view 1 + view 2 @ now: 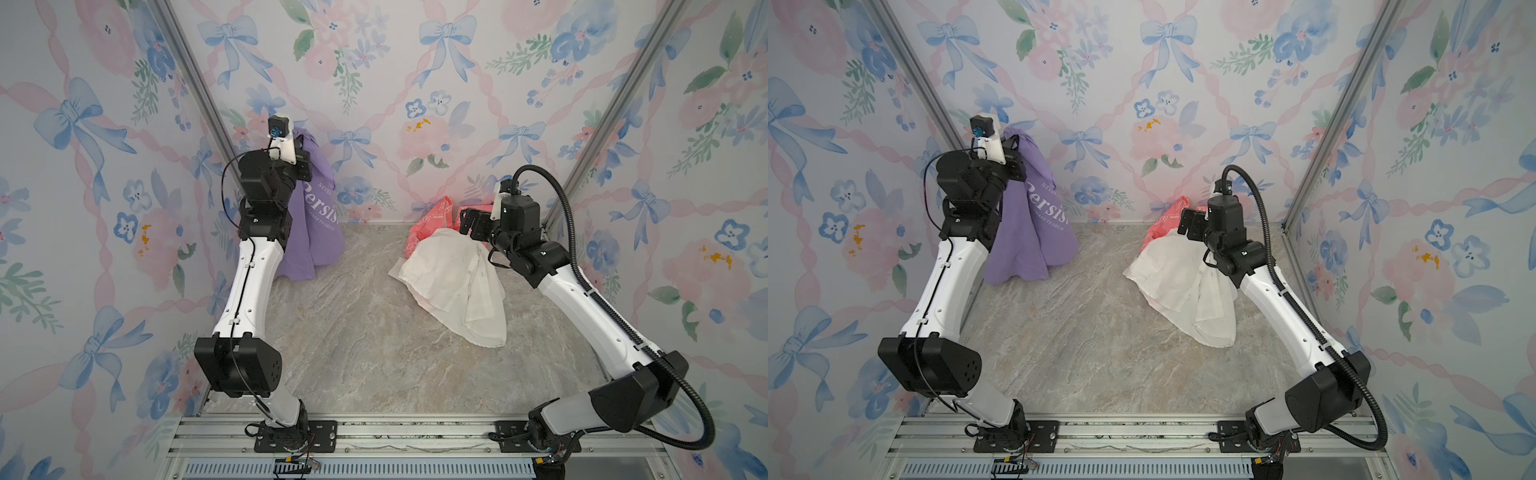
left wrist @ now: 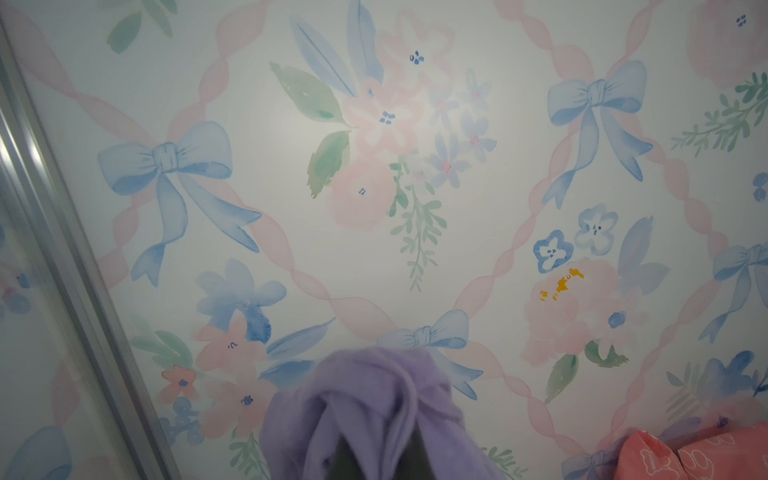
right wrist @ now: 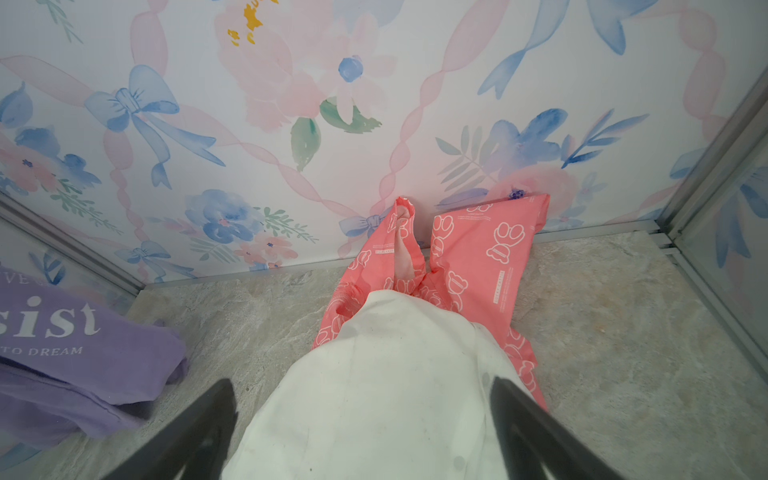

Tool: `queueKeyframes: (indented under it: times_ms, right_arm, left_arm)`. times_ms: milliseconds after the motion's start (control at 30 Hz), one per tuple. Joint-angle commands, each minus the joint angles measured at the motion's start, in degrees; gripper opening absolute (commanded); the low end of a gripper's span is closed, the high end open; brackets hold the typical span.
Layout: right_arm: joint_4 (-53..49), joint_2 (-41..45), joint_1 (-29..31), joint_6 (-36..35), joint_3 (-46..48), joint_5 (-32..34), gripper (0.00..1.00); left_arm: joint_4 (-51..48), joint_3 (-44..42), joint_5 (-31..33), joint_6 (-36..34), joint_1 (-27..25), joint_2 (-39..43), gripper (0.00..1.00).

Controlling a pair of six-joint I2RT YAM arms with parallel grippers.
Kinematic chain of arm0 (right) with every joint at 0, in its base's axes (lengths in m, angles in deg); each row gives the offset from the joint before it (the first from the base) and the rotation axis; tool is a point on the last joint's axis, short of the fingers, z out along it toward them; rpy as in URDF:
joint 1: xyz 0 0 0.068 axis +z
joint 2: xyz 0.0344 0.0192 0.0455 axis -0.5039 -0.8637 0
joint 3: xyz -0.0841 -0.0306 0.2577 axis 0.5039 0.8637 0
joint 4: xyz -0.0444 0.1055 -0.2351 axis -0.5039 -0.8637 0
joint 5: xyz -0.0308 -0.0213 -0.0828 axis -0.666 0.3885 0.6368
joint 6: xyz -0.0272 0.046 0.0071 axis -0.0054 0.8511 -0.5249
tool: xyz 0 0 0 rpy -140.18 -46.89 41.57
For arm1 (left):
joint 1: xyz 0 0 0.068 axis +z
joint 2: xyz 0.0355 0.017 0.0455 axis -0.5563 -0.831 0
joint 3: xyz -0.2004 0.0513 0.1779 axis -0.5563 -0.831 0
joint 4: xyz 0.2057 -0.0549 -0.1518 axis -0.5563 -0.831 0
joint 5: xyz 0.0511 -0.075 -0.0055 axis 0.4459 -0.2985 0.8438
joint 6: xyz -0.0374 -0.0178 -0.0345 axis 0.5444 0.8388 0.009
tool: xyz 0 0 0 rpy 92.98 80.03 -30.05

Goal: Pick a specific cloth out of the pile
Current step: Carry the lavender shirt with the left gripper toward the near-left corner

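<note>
Though limp, cloth [image 1: 316, 237] beneath left tool [image 1: 299, 139]

lavender cloth [image 1: 320, 216]: big white "Persist" in both top views, small "NEVE…" above it, rest cut off. Right wrist view catches "sist" and "TO DREAM" beneath on the lavender cloth [image 3: 83, 365]. coral-pink cloth [image 3: 494, 257]: small white print strips, unreadable.

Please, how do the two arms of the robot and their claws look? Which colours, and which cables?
The left arm and right arm have white tapered links between blocky black joints. A thin black cable runs along the left; a thick ribbed black hose loops along the right. The left claw and right claw are black.
</note>
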Motion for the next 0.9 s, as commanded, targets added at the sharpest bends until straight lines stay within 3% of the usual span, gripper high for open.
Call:
queueKeyframes:
  times_ms: [0, 233, 400, 667, 867]
  right_arm:
    - [-1.54, -0.18, 0.28, -0.60, -1.93, -0.52, 0.97]
    - [-1.91, -0.34, 0.22, -0.63, -1.81, -0.60, 0.97]
    - [-1.53, -1.30, 0.26, -0.25, -2.34, -1.04, 0.97]
    - [-0.43, -2.28, 0.24, -0.11, -2.96, -0.80, 0.97]
    - [-0.32, -2.72, 0.29, 0.09, -3.31, -1.31, 0.97]
  left_arm:
    - [2.44, -6.46, -2.25, 4.15, -0.51, -0.20, 0.00]
    - [6.58, -16.28, -5.04, 9.36, -1.43, 1.60, 0.00]
    - [6.50, -13.26, -6.83, 9.58, -3.90, 0.47, 0.00]
    - [6.72, -5.65, -8.80, 10.51, -12.50, -4.52, 0.00]
    - [6.23, -3.88, -5.76, 8.52, -12.55, -4.62, 0.00]
